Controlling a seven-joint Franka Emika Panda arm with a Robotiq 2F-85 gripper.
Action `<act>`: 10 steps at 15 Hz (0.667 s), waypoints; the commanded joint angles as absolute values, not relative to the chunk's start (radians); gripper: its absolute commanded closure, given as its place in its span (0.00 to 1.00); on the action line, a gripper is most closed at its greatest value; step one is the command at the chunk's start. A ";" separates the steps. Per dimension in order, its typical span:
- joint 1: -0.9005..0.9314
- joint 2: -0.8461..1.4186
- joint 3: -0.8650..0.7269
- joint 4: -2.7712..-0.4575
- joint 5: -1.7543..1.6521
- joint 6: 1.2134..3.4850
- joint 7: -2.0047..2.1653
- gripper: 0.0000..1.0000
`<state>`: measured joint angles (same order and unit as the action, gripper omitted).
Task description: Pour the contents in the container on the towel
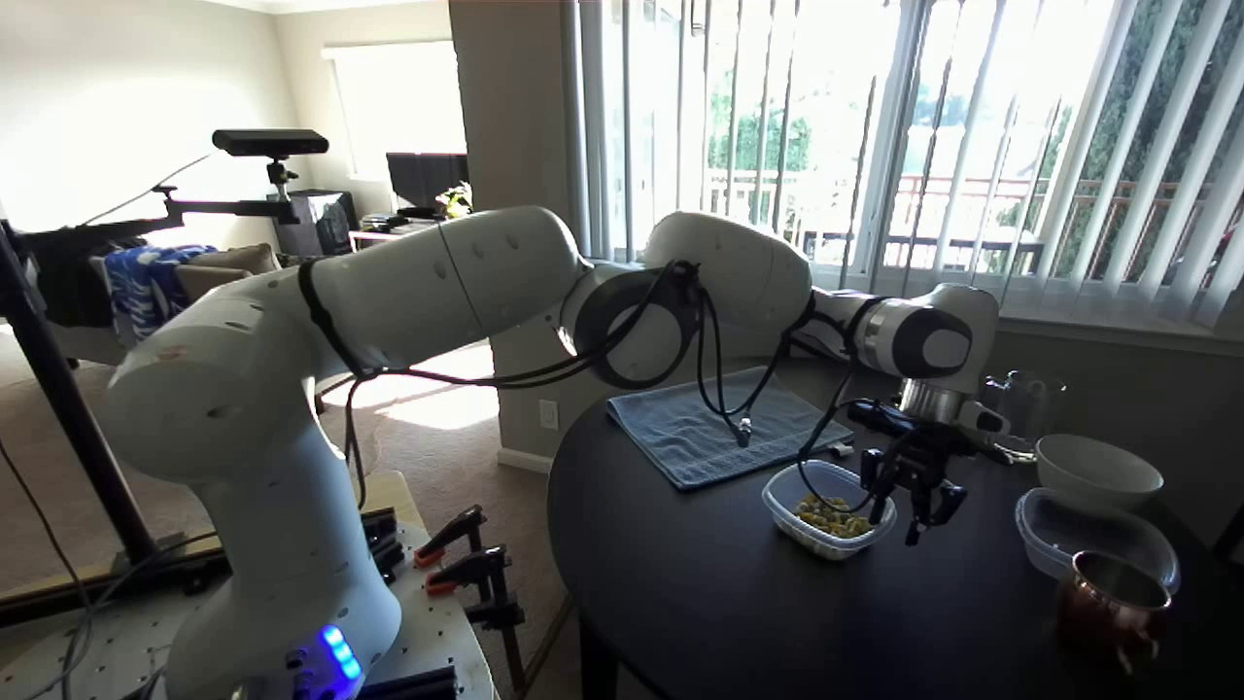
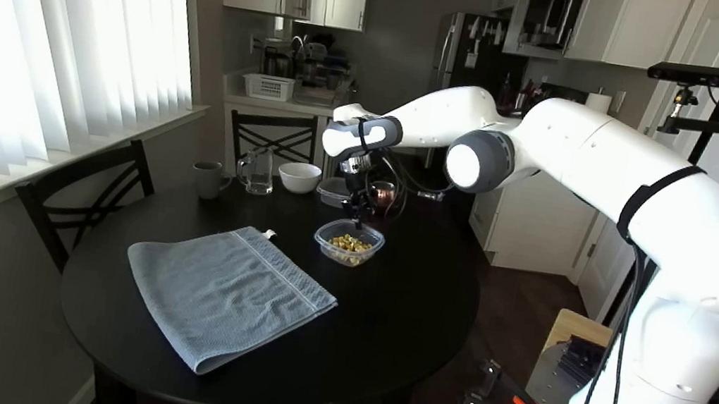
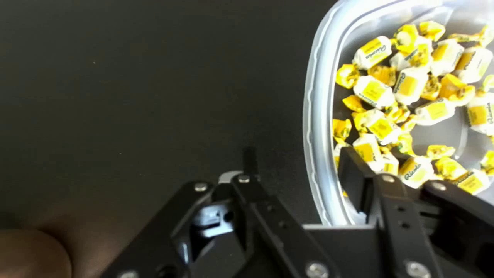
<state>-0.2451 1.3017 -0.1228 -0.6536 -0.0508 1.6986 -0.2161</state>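
I had the gripper (image 3: 299, 158) spread wide, holding nothing, at the rim of the tub (image 3: 315, 116), candies (image 3: 411, 87) inside; the towel (image 2: 224, 296) lay near the tabletop (image 2: 373, 347) edge.

Container (image 3: 319, 116) — smooth translucent plastic (glossy); towel (image 2: 231, 297) — matt textured cloth; copper-toned mug (image 1: 1110, 611), shiny metal.

"Ricola" on several candy wrappers (image 3: 410, 85); smaller print seems too blurred to read.

A grey mug (image 2: 207, 181), glass mug (image 2: 258, 174), white bowl (image 2: 299, 180) and copper mug (image 1: 1110, 614) stand on a dark table (image 2: 387, 327).
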 commanded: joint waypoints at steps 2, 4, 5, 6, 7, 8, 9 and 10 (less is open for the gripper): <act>-0.271 1.321 -0.100 -0.612 -0.040 1.664 -0.317 0.80; -0.277 1.325 -0.089 -0.610 -0.031 1.649 -0.346 0.93; -0.280 1.327 -0.085 -0.609 -0.028 1.642 -0.357 0.97; -0.282 1.328 -0.080 -0.609 -0.025 1.635 -0.368 0.99; -0.285 1.326 -0.073 -0.610 -0.022 1.622 -0.375 0.98; -0.286 1.326 -0.067 -0.608 -0.020 1.608 -0.380 0.96; -0.285 1.322 -0.063 -0.610 -0.019 1.594 -0.380 0.96; -0.282 1.314 -0.057 -0.614 -0.018 1.581 -0.388 0.96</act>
<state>-0.2741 1.3115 -0.0801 -0.6332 -0.0360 1.6311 -0.3468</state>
